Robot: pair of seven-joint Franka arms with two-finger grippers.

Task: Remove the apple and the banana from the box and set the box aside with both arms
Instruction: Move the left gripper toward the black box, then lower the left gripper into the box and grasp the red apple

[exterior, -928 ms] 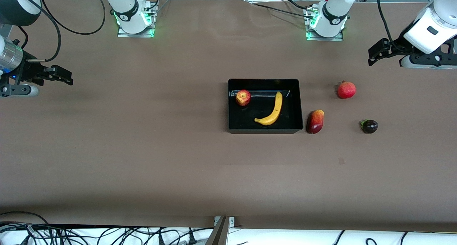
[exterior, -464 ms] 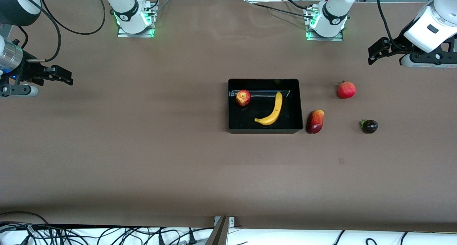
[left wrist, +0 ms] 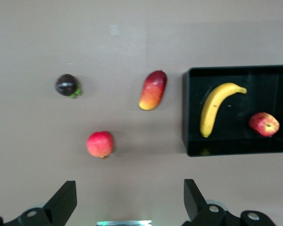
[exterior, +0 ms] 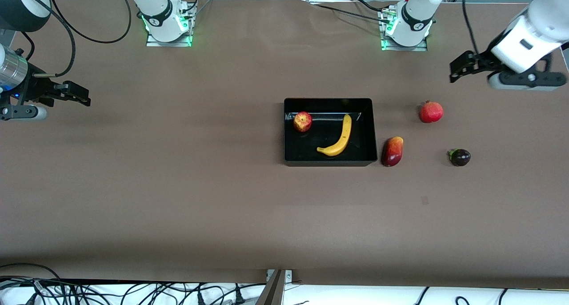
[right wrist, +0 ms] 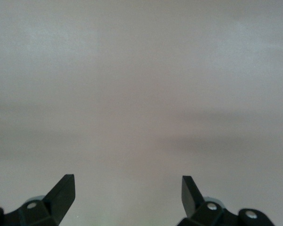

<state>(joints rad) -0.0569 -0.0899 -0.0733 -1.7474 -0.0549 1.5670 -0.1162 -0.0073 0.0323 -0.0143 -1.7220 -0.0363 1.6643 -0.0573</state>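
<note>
The black box point(exterior: 329, 101) stands mid-table, its wall point(left wrist: 185, 113) also in the left wrist view. Inside it lie a red-and-yellow apple point(exterior: 302, 121) and a curved yellow banana point(exterior: 338, 137), side by side and apart. The left wrist view shows the same apple point(left wrist: 263, 124) and banana point(left wrist: 215, 107). My left gripper point(exterior: 458, 68) hangs open and empty over bare table toward the left arm's end, and its own view shows the left gripper point(left wrist: 128, 188) with wide jaws. My right gripper point(exterior: 82, 96) waits open and empty over bare table at the right arm's end; the right gripper point(right wrist: 127, 181) sees only tabletop.
Three other fruits lie on the table between the box and the left arm's end. A red-yellow mango point(exterior: 392, 151) rests right beside the box wall. A round red fruit point(exterior: 431, 112) and a small dark purple fruit point(exterior: 460, 157) lie farther out.
The left arm has swung a little toward the middle of the table, its gripper still open. The right arm and all the fruits have stayed put.
</note>
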